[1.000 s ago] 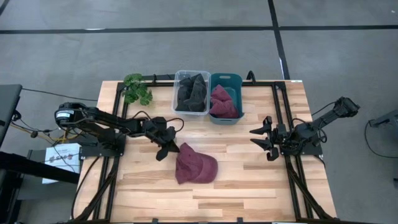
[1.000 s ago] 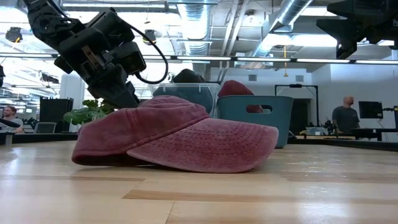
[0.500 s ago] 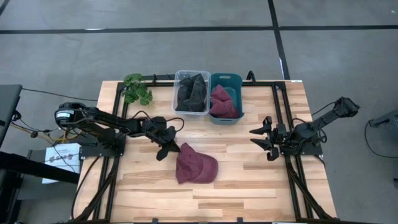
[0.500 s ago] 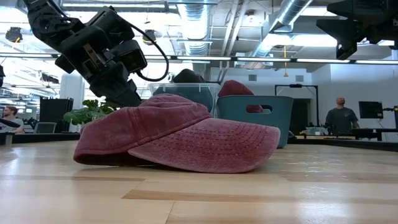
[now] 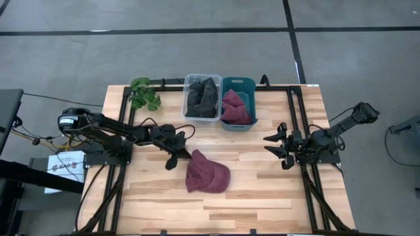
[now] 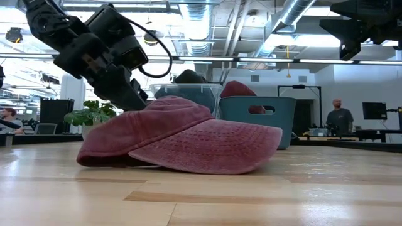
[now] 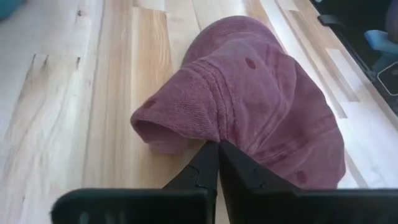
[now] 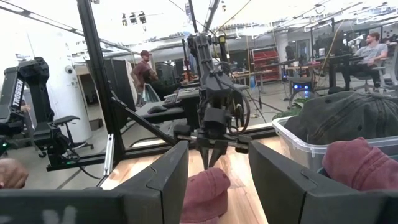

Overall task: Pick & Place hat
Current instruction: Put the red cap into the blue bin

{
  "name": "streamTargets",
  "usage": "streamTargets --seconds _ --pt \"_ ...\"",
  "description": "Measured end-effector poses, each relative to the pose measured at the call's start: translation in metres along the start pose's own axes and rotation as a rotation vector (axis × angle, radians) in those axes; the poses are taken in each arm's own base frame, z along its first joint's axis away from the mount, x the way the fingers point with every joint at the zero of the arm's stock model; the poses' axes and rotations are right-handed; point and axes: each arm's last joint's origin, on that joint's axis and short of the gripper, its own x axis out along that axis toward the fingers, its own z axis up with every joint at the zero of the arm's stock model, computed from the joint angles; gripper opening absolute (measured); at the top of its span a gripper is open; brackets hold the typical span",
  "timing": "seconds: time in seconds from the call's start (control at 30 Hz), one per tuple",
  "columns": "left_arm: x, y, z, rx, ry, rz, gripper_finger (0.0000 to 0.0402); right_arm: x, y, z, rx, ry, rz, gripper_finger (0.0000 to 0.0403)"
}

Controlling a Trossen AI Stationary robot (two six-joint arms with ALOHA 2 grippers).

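A maroon cap (image 5: 207, 176) lies on the wooden table, its brim (image 6: 207, 147) flat on the wood and pointing toward the near right. My left gripper (image 5: 179, 157) is at the cap's left side, shut on its crown; it also shows in the low view (image 6: 133, 100) and the left wrist view (image 7: 217, 148). My right gripper (image 5: 278, 148) waits open near the table's right edge, well clear of the cap, its fingers wide apart in the right wrist view (image 8: 217, 186). My left gripper pinches the left edge of the cap's crown (image 7: 205, 127) between its two fingertips. The fingers slant down from the table's left. The cloth bunches into a raised fold at the pinch. The rest of the cap sits on the table.
At the far edge stand a clear bin (image 5: 202, 97) of dark caps and a teal bin (image 5: 237, 101) of maroon caps. A green plant (image 5: 144, 93) sits at the far left corner. Bare wood lies near and right of the cap. People stand in the room behind.
My left gripper has crept a little toward the table's right, staying shut. The cap's left edge has shifted slightly right with it, while the brim has stayed on the wood.
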Motion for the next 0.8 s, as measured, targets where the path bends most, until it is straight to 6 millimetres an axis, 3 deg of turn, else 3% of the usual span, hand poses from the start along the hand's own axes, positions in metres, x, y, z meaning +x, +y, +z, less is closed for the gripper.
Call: streamTargets --seconds 0.8 --pt "-0.0003 -0.0004 0.0020 -0.027 -0.018 -0.037 0.0012 0.0000 0.0000 0.0000 0.000 0.001 0.000 0.0161"
